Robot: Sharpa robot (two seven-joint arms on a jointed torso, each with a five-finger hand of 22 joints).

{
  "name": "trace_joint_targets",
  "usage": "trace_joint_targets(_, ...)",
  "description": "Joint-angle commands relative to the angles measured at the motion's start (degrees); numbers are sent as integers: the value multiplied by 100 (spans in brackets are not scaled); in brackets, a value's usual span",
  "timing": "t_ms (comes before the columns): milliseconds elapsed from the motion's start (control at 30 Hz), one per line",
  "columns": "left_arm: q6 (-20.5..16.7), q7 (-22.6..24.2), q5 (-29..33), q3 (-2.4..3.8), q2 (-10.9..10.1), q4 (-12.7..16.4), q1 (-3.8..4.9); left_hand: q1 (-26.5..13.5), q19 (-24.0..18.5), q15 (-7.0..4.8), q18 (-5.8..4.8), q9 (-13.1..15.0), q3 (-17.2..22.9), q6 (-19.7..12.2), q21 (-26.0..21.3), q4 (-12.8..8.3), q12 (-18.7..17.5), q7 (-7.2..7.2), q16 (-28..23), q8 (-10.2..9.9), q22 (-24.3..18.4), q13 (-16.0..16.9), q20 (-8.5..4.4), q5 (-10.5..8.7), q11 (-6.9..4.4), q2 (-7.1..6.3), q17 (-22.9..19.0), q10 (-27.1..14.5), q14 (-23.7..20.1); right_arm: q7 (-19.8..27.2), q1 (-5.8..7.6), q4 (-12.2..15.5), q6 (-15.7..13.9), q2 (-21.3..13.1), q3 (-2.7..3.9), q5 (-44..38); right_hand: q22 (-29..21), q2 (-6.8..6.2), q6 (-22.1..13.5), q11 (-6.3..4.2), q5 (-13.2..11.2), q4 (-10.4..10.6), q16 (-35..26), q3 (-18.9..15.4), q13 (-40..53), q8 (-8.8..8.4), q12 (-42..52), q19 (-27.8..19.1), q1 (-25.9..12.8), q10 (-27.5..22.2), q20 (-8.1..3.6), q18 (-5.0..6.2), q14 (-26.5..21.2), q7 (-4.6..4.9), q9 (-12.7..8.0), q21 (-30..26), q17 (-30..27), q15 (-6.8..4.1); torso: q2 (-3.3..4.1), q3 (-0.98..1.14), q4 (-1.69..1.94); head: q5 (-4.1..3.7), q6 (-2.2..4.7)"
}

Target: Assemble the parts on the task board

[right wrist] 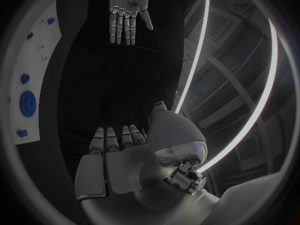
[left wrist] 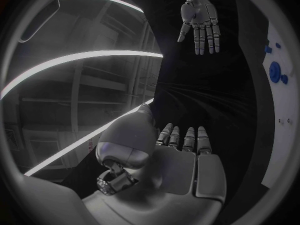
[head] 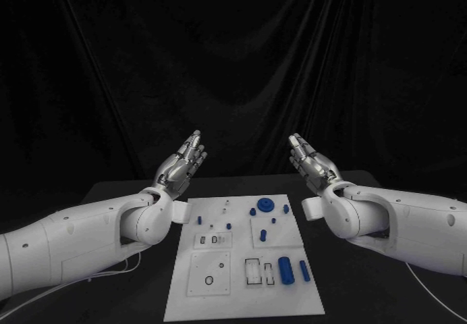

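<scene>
Both my hands stand raised above the far edge of the black table [head: 117,192], palms facing each other, my left hand [head: 183,164] and my right hand [head: 312,160] each with fingers straight and spread, holding nothing. The task board [head: 243,300] lies flat in the middle of the table between my forearms, its long sides running from the near edge toward the far one. On it sit the parts: a blue toothed wheel [head: 264,204] near the board's far right corner, small blue pegs [head: 229,225] around the middle, and two upright-lying blue cylinders [head: 285,271] near its right edge toward me. I judge these pieces to be light, rigid plastic, smooth enough to slip, best pinched across their sides or the wheel's rim with fingertips. No brand, label or writing can be read anywhere on the board.
</scene>
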Motion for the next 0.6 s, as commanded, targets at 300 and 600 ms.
trace_joint_targets(300,601,641,-67,2,-119,19,-51,174,4,-210,111,29,2,172,-34,-8,-38,114,-21,54,-6,-6,184,162,126,58,-6,1,8,-353,12,-80,651,-28,4,-12,29,-91,250,809,17,11,-25,26,-9,69,-28,53,137,-5,965,-21,-2,176,56,16,-9,467,3,-1,-4,82,-163)
trace_joint_targets(600,698,680,-77,3,-447,173,-51,316,4,-16,177,41,69,293,-34,-8,-38,165,-21,68,-6,-6,505,244,173,46,-6,1,8,-604,147,-88,784,-94,4,-21,281,-205,432,1182,-78,9,161,19,56,125,162,1038,139,94,1731,99,313,265,84,534,98,1044,-8,-1,8,85,-435)
